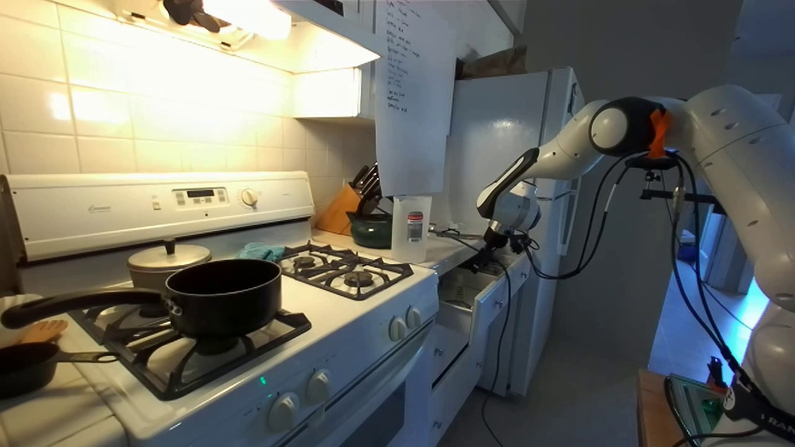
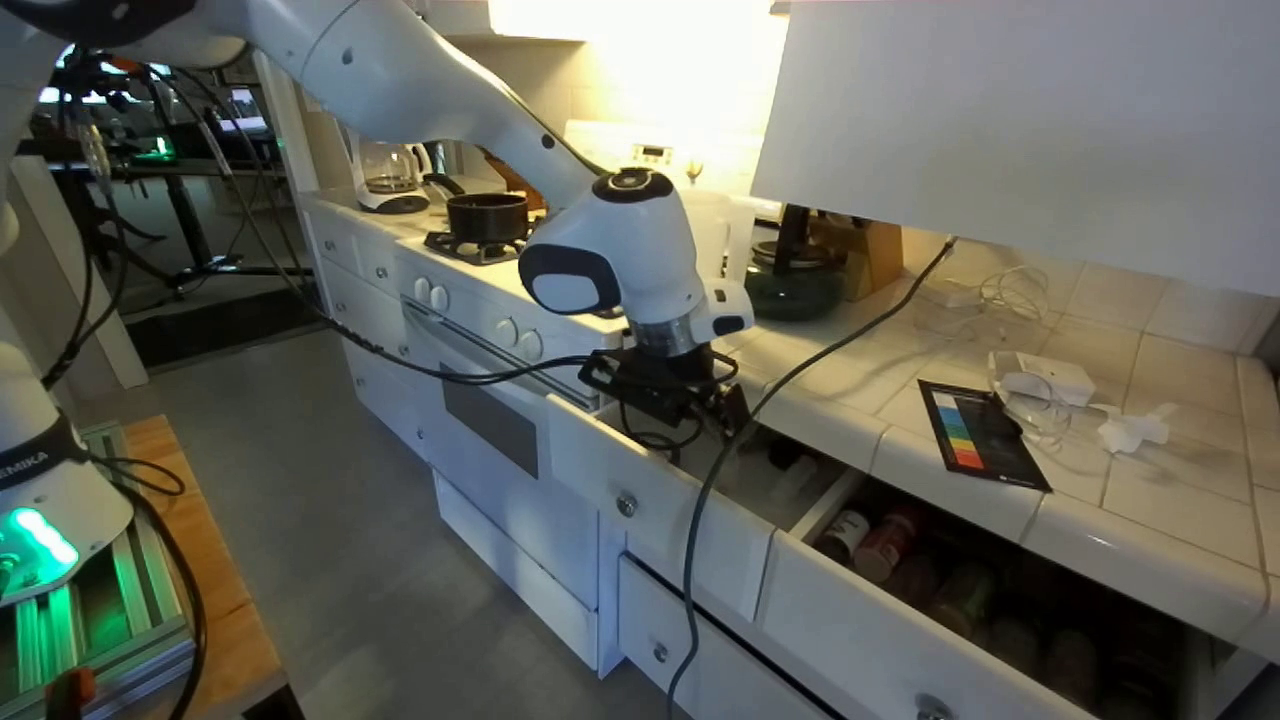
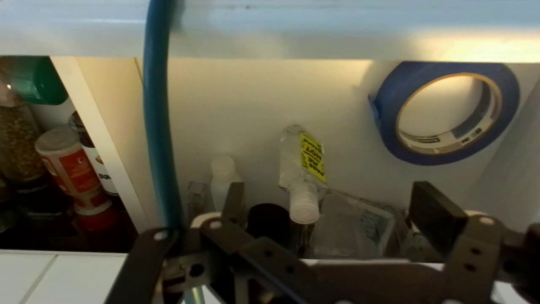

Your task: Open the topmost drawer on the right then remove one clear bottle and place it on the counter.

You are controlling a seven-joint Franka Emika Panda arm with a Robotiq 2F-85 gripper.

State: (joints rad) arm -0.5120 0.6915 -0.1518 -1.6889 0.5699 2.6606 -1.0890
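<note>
The topmost drawer stands open, its white front [image 2: 660, 500] pulled out from under the tiled counter [image 2: 850, 385]; it also shows in an exterior view [image 1: 490, 304]. Inside, a clear bottle [image 3: 292, 158] with a yellow label and whitish cap lies on the drawer floor in the wrist view, cap toward the counter. A smaller whitish bottle [image 3: 223, 179] is left of it. My gripper [image 3: 337, 207] is open and empty, pointing down over the drawer beside the counter edge. The clear bottle appears between the finger directions, nearer the left finger, not touched. The gripper also shows in both exterior views [image 1: 487, 261] [image 2: 725, 410].
A hanging cable [image 2: 700, 520] crosses the drawer front, close to the left finger in the wrist view [image 3: 158, 118]. A blue tape roll [image 3: 447, 114] lies in the drawer. A neighbouring part of the same drawer holds spice jars [image 2: 885, 545]. A colour card [image 2: 980, 435] and white box [image 2: 1045, 378] lie on the counter.
</note>
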